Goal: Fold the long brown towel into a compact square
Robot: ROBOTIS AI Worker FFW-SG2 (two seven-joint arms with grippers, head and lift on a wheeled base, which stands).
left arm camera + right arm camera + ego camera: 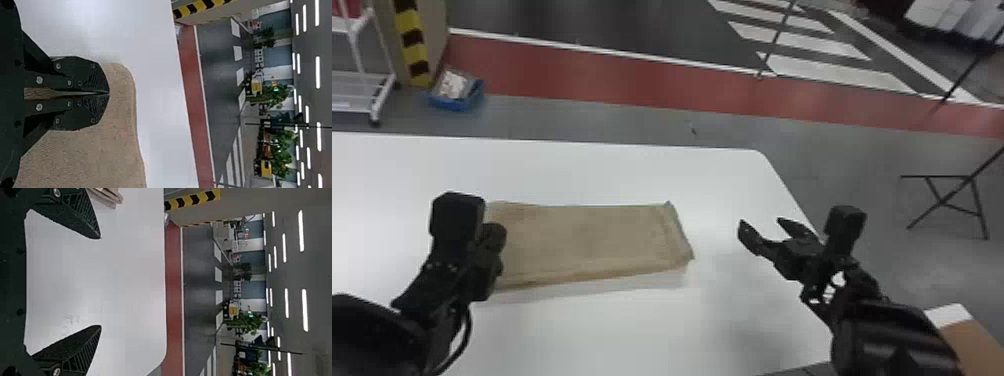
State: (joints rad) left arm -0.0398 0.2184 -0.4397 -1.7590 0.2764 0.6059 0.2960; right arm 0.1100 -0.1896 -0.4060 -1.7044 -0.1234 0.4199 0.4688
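Note:
The brown towel (592, 240) lies on the white table as a flat, layered rectangle, its long side running left to right. At its left end is my left gripper (494, 245), which hides that end. Seen from the left wrist, the left gripper (109, 93) is shut, its fingertips together over the towel (94, 156) near a rounded corner; no cloth shows between them. Off the towel's right end, apart from it, my right gripper (761, 223) stands open over the table. In the right wrist view, the right gripper (100, 282) has nothing between its fingers, and the towel's layered edge (106, 196) is beside one finger.
The white table (557, 170) has its far edge behind the towel and its right edge under the right arm. On the floor beyond are a blue box (454, 102) and a white rack (362, 80). A cardboard box (969, 345) sits at the lower right.

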